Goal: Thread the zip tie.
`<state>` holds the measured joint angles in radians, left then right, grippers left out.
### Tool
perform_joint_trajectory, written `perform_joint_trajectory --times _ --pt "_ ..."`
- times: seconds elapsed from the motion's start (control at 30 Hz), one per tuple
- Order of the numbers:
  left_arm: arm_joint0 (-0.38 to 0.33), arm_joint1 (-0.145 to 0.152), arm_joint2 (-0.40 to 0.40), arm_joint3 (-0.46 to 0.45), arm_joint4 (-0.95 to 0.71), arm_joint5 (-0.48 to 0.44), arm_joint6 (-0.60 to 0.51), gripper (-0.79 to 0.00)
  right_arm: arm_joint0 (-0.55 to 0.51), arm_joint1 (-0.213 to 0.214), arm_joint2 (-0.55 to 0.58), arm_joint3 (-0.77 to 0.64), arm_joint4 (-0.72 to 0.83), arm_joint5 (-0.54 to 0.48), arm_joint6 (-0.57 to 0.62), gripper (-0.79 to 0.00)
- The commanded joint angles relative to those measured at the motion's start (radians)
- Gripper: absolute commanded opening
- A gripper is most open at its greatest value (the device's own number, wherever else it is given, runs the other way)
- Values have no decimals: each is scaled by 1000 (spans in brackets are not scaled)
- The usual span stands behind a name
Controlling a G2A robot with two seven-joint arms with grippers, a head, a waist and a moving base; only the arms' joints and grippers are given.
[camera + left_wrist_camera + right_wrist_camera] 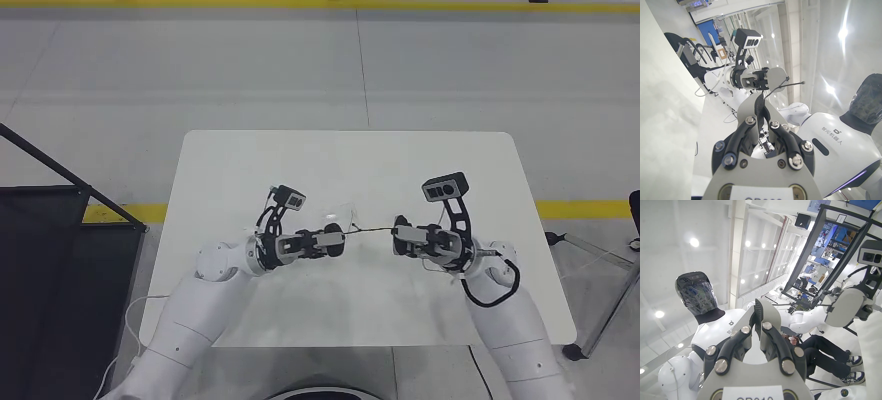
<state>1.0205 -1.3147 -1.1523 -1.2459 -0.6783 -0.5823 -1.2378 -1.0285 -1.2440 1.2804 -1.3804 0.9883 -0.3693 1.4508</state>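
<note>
Holds the left arm (190,320) in from the near left and the right arm (515,320) in from the near right, forearms angled towards each other. Points the left gripper (342,238) rightwards and the right gripper (397,232) leftwards, tip facing tip, near but apart. Presses the left fingers (746,109) together on one end of the zip tie (370,231). Pinches the right fingers (770,313) together too, seemingly on the tie's other end. Sets both wrists about equally far from the near side.

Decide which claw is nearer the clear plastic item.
Left. The left claw is just beside the clear plastic item; the right claw is farther, across the zip tie.
</note>
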Motion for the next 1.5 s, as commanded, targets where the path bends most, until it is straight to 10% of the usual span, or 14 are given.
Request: perform_joint_trajectory --times 0.0,0.73,0.77,0.83,0.87,1.47 --pt "-3 1 3 8 12 -6 6 -785 -3 -1 6 -6 3 2 2 -785" --pt "-15 3 22 28 22 -36 36 -785 -41 -16 39 -61 -34 10 9 -785" --pt "-13 4 22 25 21 -36 36 -748 -34 -16 32 -51 -57 14 14 -785" --pt "-10 6 20 18 19 -39 39 -52 -20 -16 19 -33 -93 17 16 -785" --pt "-9 6 19 16 18 -41 42 0 -15 -15 16 -28 -110 16 15 -785" --pt "76 28 -98 -28 -2 -148 178 0 -126 23 107 -228 -524 -95 -170 -785"
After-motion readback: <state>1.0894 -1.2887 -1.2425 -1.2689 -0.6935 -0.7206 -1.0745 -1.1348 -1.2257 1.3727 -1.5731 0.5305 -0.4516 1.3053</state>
